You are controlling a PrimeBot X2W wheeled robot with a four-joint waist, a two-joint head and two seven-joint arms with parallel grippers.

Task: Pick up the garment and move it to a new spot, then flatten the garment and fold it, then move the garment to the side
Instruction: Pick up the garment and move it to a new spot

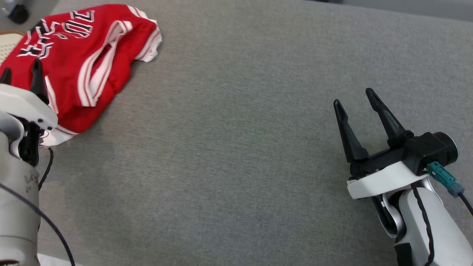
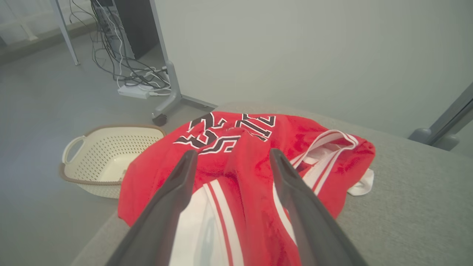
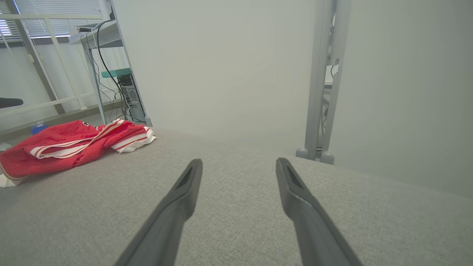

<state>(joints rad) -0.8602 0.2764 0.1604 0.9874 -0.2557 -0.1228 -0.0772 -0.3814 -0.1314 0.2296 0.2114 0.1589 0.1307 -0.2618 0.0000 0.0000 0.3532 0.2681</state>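
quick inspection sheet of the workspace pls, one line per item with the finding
surface: grey fabric surface, flat, jersey at its far left corner.
job's things: red jersey, crumpled, white trim and lettering showing, not held.
clutter: nothing seen.
hands: left hand open, over the jersey's near edge, contact unclear; right hand open, above bare fabric.
cables: black cable along the right forearm, teal connector; cable tangle on the floor.
surroundings: cream basket on the floor beside the surface; pale wall.
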